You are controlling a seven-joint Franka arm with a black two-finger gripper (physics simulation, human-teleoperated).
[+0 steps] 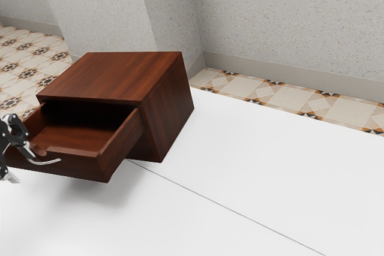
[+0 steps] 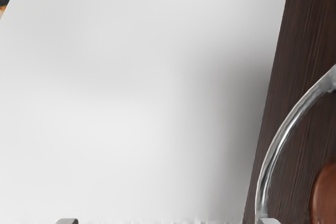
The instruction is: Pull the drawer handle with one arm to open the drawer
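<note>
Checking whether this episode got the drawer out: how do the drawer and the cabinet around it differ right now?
The drawer juts well out from the front of the cabinet. The drawer is an open-topped tray; the cabinet is a box with a closed top. The drawer carries a curved metal handle; the cabinet shows none. Both are the same reddish-brown wood.

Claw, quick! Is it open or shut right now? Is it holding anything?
Black claw: open and holding nothing. The curved silver metal handle of the pulled-out brown wooden drawer is right beside one finger.
</note>
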